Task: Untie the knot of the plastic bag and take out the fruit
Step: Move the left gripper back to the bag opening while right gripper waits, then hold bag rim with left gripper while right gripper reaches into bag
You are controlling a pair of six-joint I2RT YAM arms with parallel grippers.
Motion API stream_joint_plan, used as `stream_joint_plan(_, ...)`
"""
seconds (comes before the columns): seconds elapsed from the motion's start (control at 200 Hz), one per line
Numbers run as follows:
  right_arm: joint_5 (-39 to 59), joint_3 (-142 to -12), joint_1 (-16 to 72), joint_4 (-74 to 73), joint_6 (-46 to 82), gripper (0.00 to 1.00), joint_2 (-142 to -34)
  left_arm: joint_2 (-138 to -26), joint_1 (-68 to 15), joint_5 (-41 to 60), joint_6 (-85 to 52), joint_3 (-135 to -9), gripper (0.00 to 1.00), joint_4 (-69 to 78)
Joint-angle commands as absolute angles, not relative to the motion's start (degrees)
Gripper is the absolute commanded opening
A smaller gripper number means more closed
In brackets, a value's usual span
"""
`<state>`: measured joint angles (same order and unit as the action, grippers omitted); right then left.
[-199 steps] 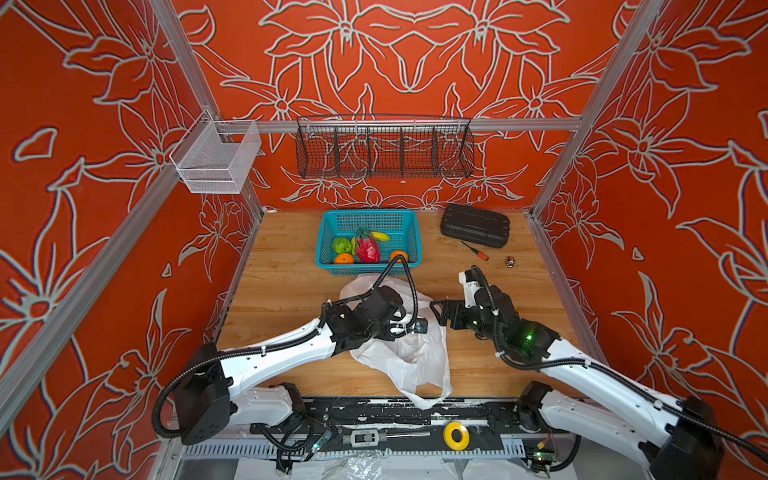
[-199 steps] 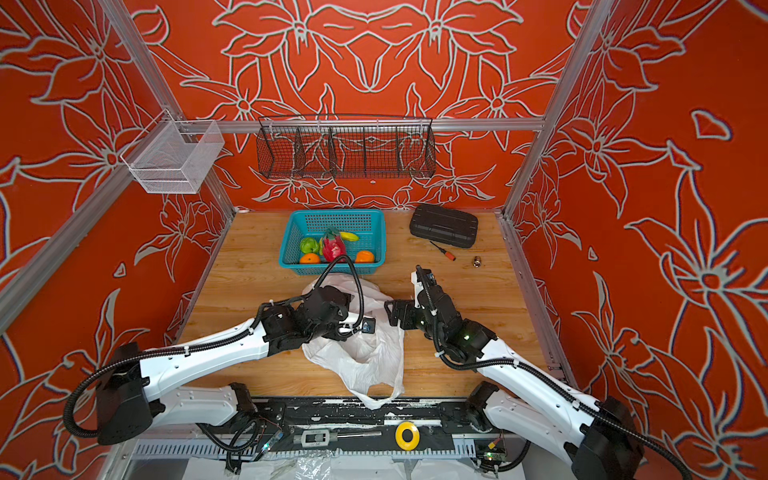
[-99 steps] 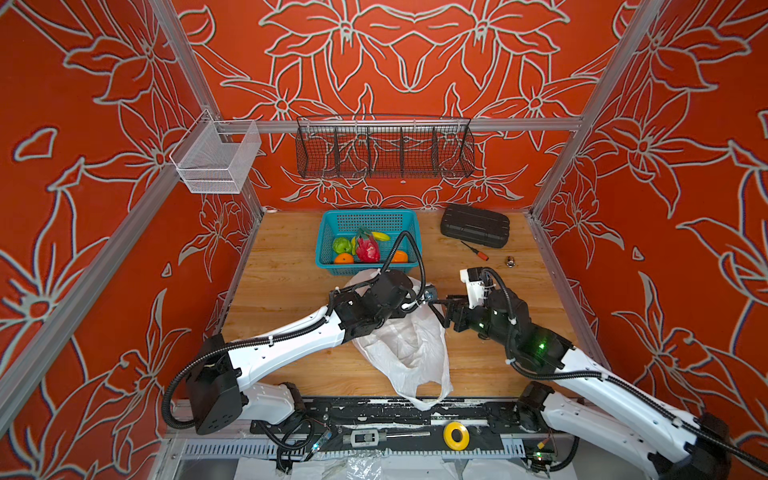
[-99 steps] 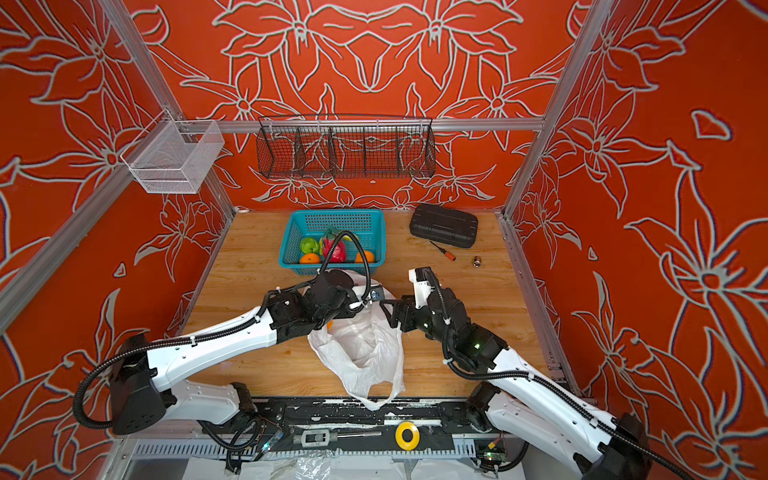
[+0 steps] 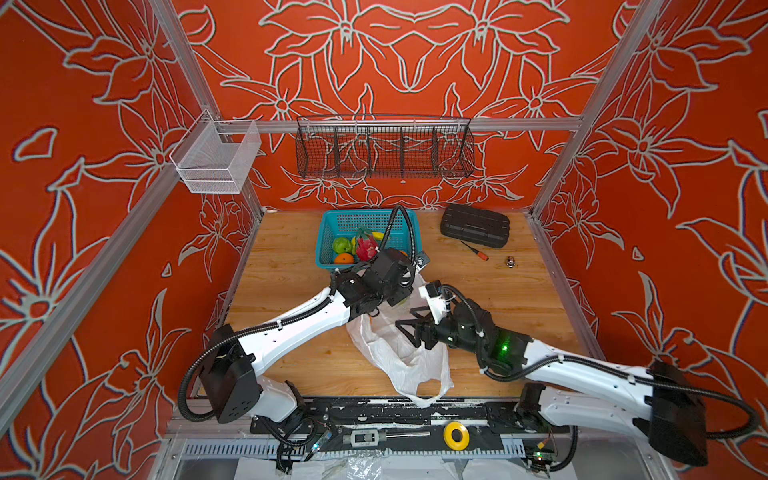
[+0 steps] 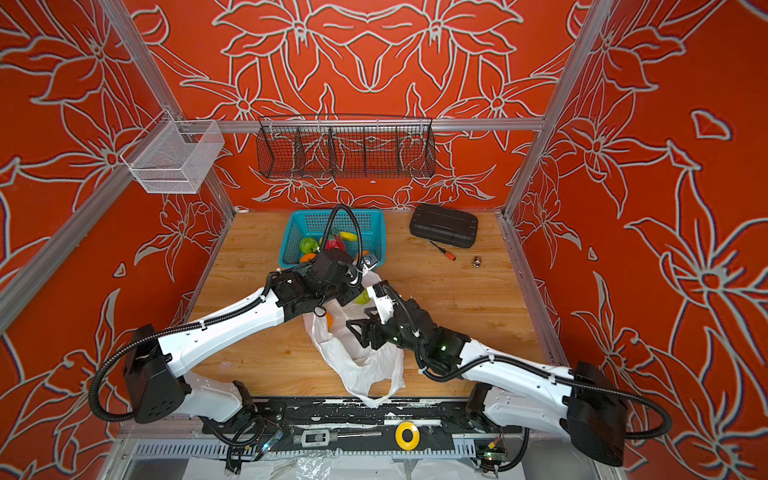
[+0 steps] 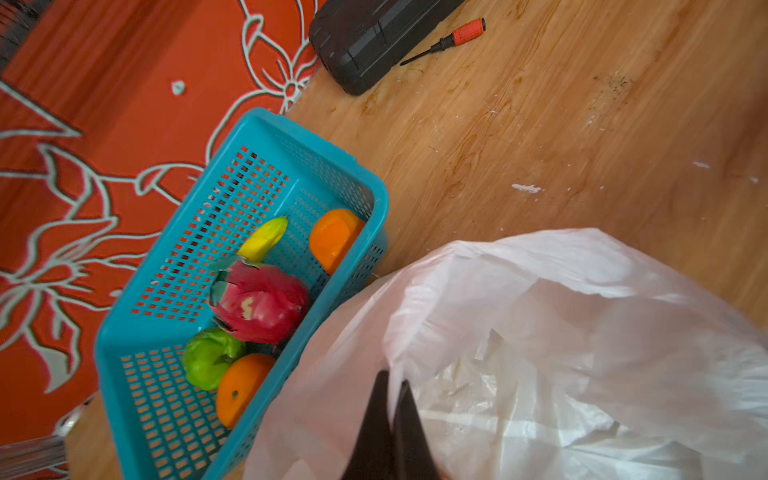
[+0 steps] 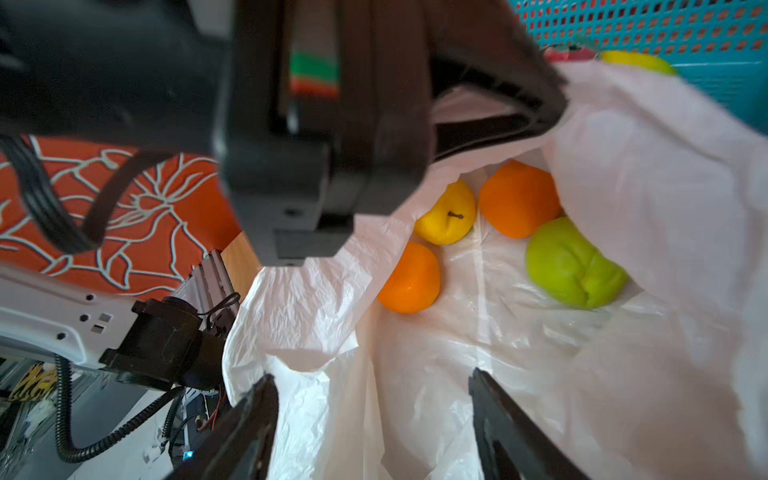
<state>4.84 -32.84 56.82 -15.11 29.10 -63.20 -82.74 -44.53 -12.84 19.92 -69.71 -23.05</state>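
The bag (image 5: pixel 399 357) lies on the bench (image 5: pixel 519 299) just in front of the basket (image 5: pixel 357 222), its mouth wide open. The left fingers (image 7: pixel 374 419) are closed, pinching the bag's upper rim and holding it raised. The right fingers (image 8: pixel 249 428) are spread at the mouth and grip nothing. Inside the bag lies fruit: two oranges (image 8: pixel 411 278), a yellow piece (image 8: pixel 446 214) and a green piece (image 8: pixel 573 266). More fruit lies in the basket.

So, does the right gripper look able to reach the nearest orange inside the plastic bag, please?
Probably yes: the left gripper holds the mouth of the plastic bag up, and the open right gripper faces the nearest orange unobstructed.
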Motion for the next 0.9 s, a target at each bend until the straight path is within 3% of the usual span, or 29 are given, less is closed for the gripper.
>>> stream_joint_plan(0.0, 2.9, -32.8, 57.2, -21.8, 28.1, 0.74, -68.2, -83.4, -43.2, -7.9, 15.5, -70.4, 0.00, -24.2)
stream_joint_plan(0.345, -6.2, -39.3, 57.3, -20.9, 22.0, 0.75, -86.5, -85.2, -38.9, -7.0, 9.8, -72.5, 0.00, -25.9)
stream_joint_plan(0.716, -26.3, -49.3, 57.2, -16.2, 28.6, 0.84, -98.0, -85.1, -36.1, -1.0, 3.5, -70.7, 0.00, -23.2)
stream_joint_plan(0.896, -31.2, -53.7, 56.0, -16.3, 28.8, 0.87, -103.2, -83.6, -36.0, -0.7, 2.0, -67.7, 0.00, -22.2)
